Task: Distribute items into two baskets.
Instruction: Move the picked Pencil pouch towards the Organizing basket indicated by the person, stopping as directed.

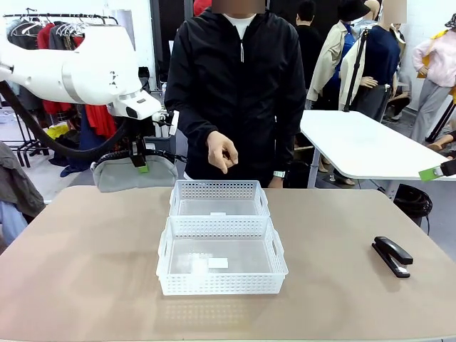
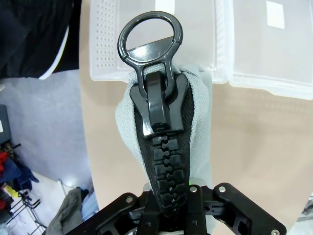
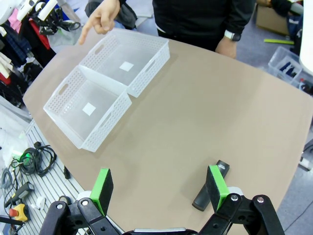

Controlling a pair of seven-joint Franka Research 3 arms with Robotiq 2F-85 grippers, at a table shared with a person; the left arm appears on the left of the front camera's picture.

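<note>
Pouch (image 1: 121, 177) first: the grey fabric bag hangs in the air, pinched at its top edge by the left gripper (image 1: 142, 165), whose fingers are closed tight on it. It sits above the far left part of the tan table (image 1: 85, 256), left of the baskets and clear of both. In the left wrist view the black zipper (image 2: 164, 147) runs up from between the fingers to the ring pull (image 2: 150, 36), and the corner of a basket lies on the table beyond it.

The two white baskets stand end to end mid-table, touching: the far basket (image 1: 219, 189) towards the person, the near basket (image 1: 222, 283) towards the robot. Nothing lies in either except a white label on each clear bottom. The person's hand (image 1: 222, 152) hovers over the far basket's far rim, a finger pointing down, close beside the line from pouch to basket.

The stapler (image 1: 392, 256) lies flat on the table's right side, well apart from the baskets. The right gripper (image 3: 159, 188) hangs above it with jaws spread wide and holding nothing; one green pad (image 3: 217, 185) partly covers the stapler in the right wrist view. Behind the person stand a white table (image 1: 356, 142) and a clothes rack (image 1: 64, 28).
</note>
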